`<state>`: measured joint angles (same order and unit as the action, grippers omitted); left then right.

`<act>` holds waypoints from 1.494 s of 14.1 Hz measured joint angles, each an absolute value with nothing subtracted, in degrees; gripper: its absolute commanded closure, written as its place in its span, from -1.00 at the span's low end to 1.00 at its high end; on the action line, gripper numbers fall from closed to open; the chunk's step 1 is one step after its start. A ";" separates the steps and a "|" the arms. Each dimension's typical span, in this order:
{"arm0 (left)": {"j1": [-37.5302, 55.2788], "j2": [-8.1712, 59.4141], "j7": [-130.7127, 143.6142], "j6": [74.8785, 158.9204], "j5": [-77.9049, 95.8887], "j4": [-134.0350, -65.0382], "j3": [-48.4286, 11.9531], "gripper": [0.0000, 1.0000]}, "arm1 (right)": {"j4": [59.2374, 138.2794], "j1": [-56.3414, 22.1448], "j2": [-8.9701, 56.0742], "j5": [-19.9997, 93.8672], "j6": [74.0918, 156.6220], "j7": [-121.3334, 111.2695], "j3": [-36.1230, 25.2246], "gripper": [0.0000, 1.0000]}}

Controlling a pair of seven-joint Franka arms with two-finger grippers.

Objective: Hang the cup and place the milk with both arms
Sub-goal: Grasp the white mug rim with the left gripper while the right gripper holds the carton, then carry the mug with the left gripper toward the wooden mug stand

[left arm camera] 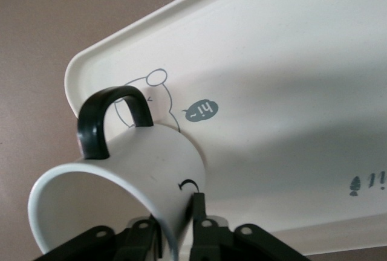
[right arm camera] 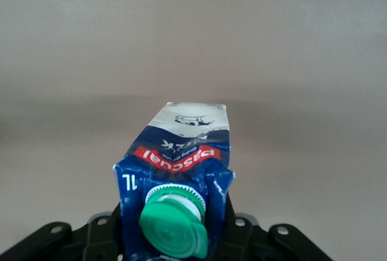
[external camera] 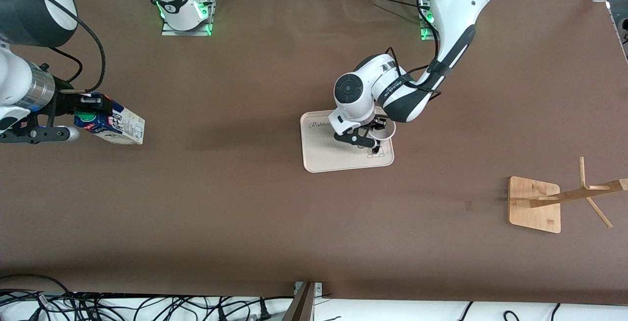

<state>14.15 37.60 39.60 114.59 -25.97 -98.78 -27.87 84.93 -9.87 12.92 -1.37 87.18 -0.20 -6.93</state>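
My left gripper (external camera: pixel 377 133) is over the cream tray (external camera: pixel 319 156) in the middle of the table. It is closing on the wall of the white cup (external camera: pixel 383 132), one finger inside and one finger (left arm camera: pixel 198 212) outside. In the left wrist view the cup (left arm camera: pixel 139 170) is tilted over the tray's corner (left arm camera: pixel 290 61), with its black handle (left arm camera: pixel 106 122) on top. My right gripper (external camera: pixel 81 115) is over the right arm's end of the table. It is shut on the capped top of the blue and white milk carton (external camera: pixel 117 125). The right wrist view shows the carton (right arm camera: pixel 181 152) and its green cap (right arm camera: pixel 175 225).
A wooden cup rack stands at the left arm's end of the table, nearer to the front camera than the tray, with a square base (external camera: pixel 535 204) and a leaning post with pegs (external camera: pixel 588 192). Cables lie along the table's front edge (external camera: pixel 147 306).
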 measured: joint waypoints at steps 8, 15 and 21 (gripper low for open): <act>13.45 37.50 40.34 114.86 -18.62 -95.13 -27.78 1.00 | 93.18 -9.86 12.02 -1.37 93.79 -0.20 -6.86 -0.18; 9.96 36.35 40.73 114.03 -16.96 -92.08 -27.86 1.00 | 105.45 -9.86 9.68 -1.37 105.08 -0.12 -5.84 -0.18; 0.84 28.71 32.23 97.84 -12.03 -80.99 -27.93 1.00 | 113.91 -9.85 8.24 -1.37 112.38 -0.11 -5.76 -0.18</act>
